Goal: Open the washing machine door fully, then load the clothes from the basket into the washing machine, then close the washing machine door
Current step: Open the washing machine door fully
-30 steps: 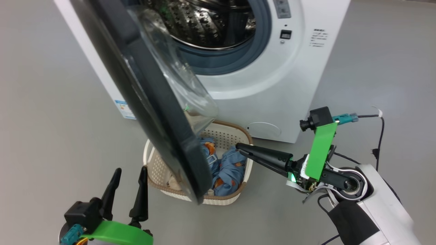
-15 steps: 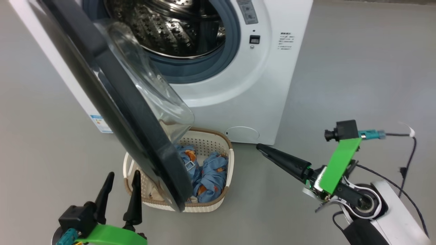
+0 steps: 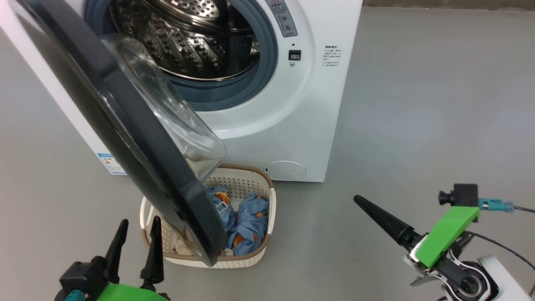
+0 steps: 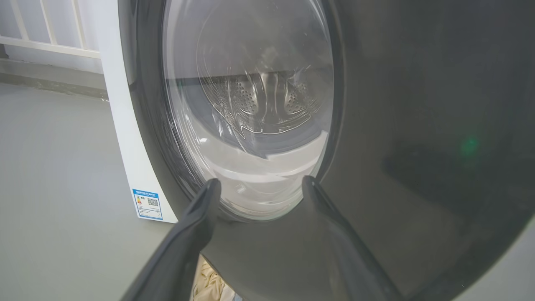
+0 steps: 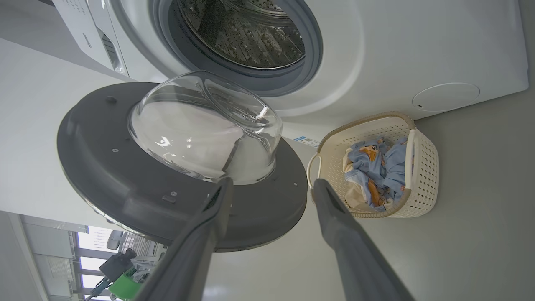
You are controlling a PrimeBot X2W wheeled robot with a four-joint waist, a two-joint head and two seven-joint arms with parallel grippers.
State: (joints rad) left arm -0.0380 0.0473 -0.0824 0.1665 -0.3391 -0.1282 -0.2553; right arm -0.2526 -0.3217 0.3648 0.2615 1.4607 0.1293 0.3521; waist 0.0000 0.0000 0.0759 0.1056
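Black door rim [image 3: 142, 163] overhangs basket [image 3: 249, 261]; right hand [image 3: 363, 204] apart.

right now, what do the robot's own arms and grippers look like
The left gripper and right gripper each have two long, tapering black fingers with blunt tips. A bright green bracket behind the right one carries a small black camera with a teal plug and thin black cable. The left wrist's green bracket matches. The right arm's shell is white.
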